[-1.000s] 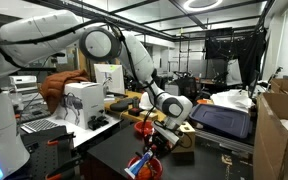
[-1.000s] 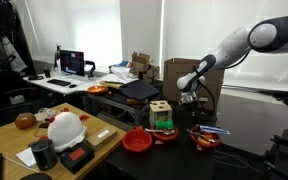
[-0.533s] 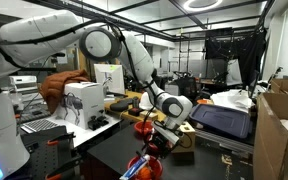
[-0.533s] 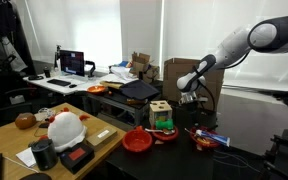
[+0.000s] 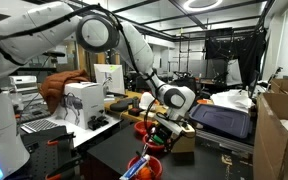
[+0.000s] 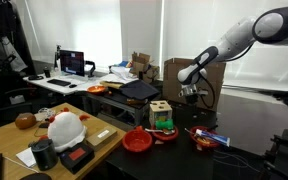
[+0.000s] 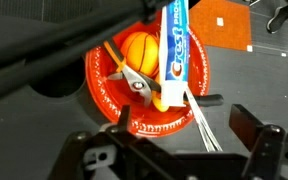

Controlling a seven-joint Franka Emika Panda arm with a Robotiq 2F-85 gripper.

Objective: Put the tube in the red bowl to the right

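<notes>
Red bowl point(image 7: 109, 95): holds the tube point(image 7: 174, 45) and an orange ball point(image 7: 138, 50).
Tube: white and blue, one end over the rim.
Gripper point(image 6: 191, 95): above the bowl, jaws apart, empty.

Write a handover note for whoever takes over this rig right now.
Tool: open, holding nothing, hanging above the red bowl.
Tube: lies across that bowl beside an orange ball, one end past the rim.
Done: the tube is released in the bowl.
Left: probably only to pull the arm clear.
</notes>
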